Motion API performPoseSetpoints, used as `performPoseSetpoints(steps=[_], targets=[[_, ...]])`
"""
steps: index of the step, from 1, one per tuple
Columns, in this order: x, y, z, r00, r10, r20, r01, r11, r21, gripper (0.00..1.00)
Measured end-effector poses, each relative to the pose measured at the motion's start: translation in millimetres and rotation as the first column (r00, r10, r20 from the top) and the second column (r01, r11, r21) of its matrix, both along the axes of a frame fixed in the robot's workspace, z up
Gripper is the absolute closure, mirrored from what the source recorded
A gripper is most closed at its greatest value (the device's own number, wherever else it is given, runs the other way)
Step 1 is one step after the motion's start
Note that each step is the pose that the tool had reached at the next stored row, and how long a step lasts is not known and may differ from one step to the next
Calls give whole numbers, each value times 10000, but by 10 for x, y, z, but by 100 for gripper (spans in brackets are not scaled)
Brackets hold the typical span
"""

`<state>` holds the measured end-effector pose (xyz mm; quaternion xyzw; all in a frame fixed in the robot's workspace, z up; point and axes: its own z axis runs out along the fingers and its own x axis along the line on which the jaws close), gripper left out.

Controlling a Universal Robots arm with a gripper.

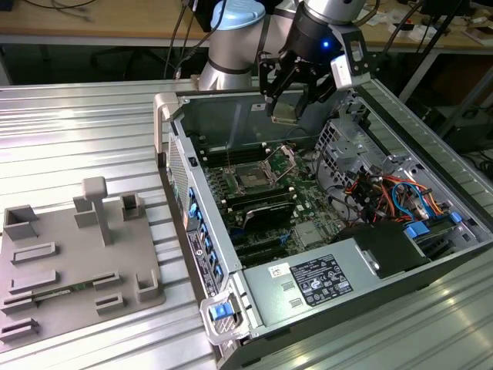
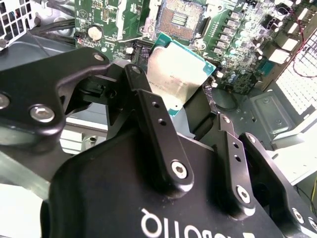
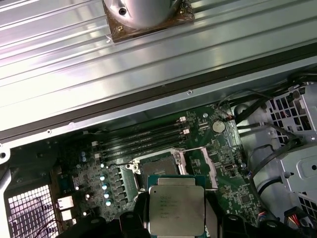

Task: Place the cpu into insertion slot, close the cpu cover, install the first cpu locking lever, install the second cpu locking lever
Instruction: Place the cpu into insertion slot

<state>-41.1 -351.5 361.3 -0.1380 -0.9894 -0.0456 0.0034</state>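
Claw [image 1: 286, 99] pinching the chip [image 2: 176, 74] by opposite edges; chip square, metal top toward the wrist, held tilted in the air, apart from the open socket [image 3: 157, 167].

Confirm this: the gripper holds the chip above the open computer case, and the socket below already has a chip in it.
Wrong on the socket: it is empty, its bare contacts showing in the second wrist view. The gripper does hold the chip above the open computer case.
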Motion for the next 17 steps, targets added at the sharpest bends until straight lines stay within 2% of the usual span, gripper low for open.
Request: performPoseSetpoints(steps=[17], targets=[[-16,0,-1,9976,-692,0,692,9976,0,45]])
